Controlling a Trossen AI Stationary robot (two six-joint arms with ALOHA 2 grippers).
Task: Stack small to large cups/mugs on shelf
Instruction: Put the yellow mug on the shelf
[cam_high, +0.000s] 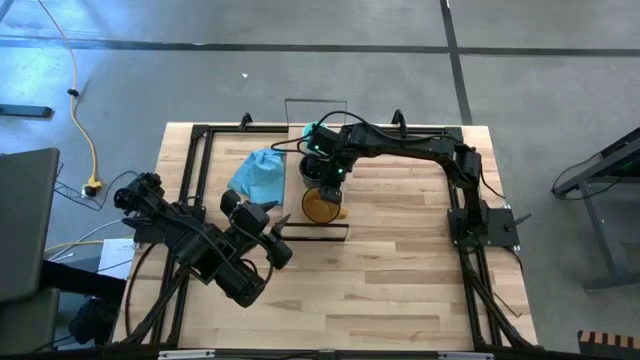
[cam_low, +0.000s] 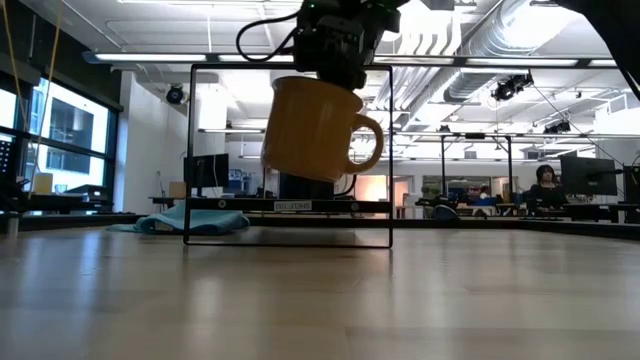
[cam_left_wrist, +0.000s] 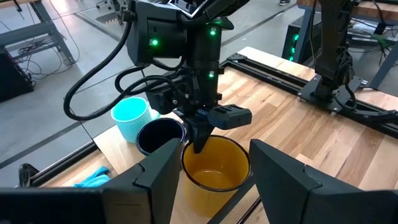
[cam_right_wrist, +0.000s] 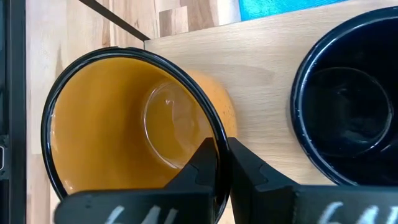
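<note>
The shelf (cam_high: 300, 150) is a light-wood plank in a thin black wire frame at the table's far middle. A teal mug (cam_left_wrist: 132, 117) and a black mug (cam_left_wrist: 160, 135) stand upright on it side by side. My right gripper (cam_left_wrist: 200, 140) is shut on the amber-orange mug (cam_low: 315, 130), which hangs above the plank's near end. My left gripper (cam_high: 278, 232) stands open, clear of the table, just left of that end, and touches nothing. My right gripper pinches the amber mug's rim (cam_right_wrist: 214, 134) on the side toward the black mug, one finger inside the mug and one outside. The fingers come from above, slanting down. The mug hangs tilted and lifted clear of the plank (cam_low: 290, 205), its handle (cam_low: 372, 140) sticking out sideways.
A light blue cloth (cam_high: 260, 172) lies crumpled on the table just left of the shelf. Black rails (cam_high: 190, 180) run along the table's left, far and right edges. Bare wooden tabletop (cam_high: 400, 270) stretches near and right of the shelf.
</note>
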